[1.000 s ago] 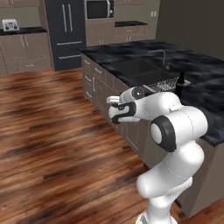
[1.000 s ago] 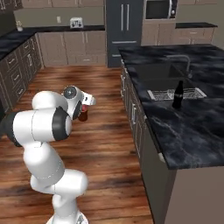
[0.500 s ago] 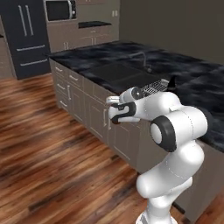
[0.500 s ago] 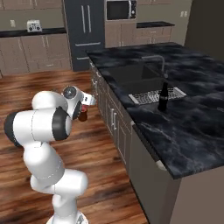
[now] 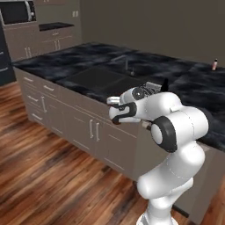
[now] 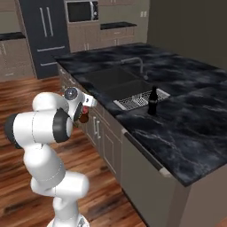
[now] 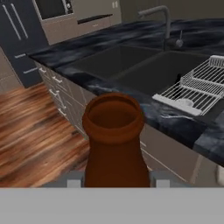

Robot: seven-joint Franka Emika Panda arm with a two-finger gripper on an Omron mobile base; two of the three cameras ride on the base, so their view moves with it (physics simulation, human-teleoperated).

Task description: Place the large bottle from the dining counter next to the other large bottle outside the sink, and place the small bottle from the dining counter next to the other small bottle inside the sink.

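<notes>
Brown bottle (image 7: 114, 140) clamped in the gripper (image 7: 114, 181), neck and open mouth rising up the middle of the hand view, grey pads pressed against both sides of the glass. Seen from the right base view as a small dark red shape (image 6: 83, 117) tucked under the hand (image 6: 82, 104), held out in front of the cabinet fronts (image 6: 101, 133) and below the level of the counter edge. In the left base view, hand (image 5: 121, 110) folded close in front of the white arm, with the bottle itself hidden behind it.

Black double sink (image 6: 113, 80) set into the dark veined counter (image 6: 186, 128), with a curved faucet (image 6: 138, 64) behind the basins. White wire rack (image 6: 138, 100) lying in the nearer basin, also visible at the right of the hand view (image 7: 194, 89). Tall black bottle (image 6: 152, 101) standing upright on the counter just beside the rack, outside the sink; top of it barely peeking above the arm in the left base view (image 5: 165, 84). Tiny dark bottle (image 7: 178, 79) down in the basin by the rack's far edge, too small for details.

Small pink bottle (image 5: 215, 64) upright with a dark cap, far across the counter at the right edge of the left base view, well apart from the sink.

Wooden floor (image 5: 39, 176) below, dark fridge (image 6: 42, 37) and microwave (image 6: 81, 11) on the far wall.
</notes>
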